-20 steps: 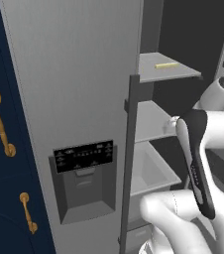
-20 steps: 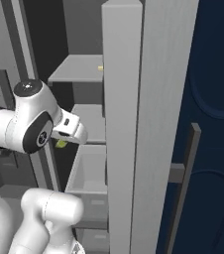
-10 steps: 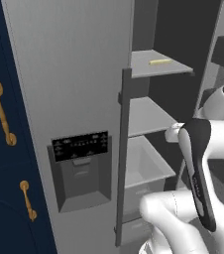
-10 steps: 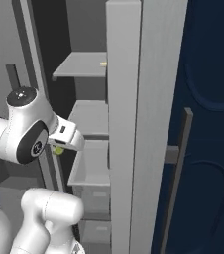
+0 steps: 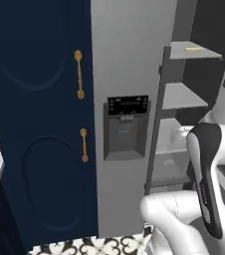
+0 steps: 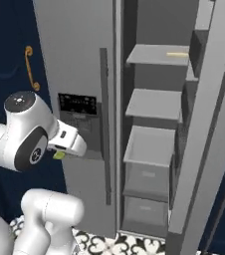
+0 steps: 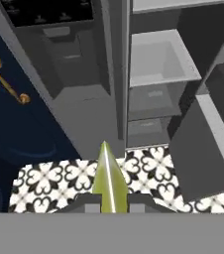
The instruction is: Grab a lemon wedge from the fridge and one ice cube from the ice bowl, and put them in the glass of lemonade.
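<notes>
Pincer (image 7: 107, 198) clamped narrow on lemon wedge (image 7: 107, 178), held clear of the open fridge (image 6: 149, 149). Wedge looks light, soft, probably slippery; grip across its flat flanks, gently.

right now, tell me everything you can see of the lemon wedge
The lemon wedge is a small, pale yellow-green sliver, tapering to a point, with a lighter streak along its middle. It sits pinched between the fingertips of the gripper, which is shut on it, its tip sticking out past them over the patterned floor tiles. In the right base view it shows as a small green bit under the hand, out in front of the fridge.
</notes>
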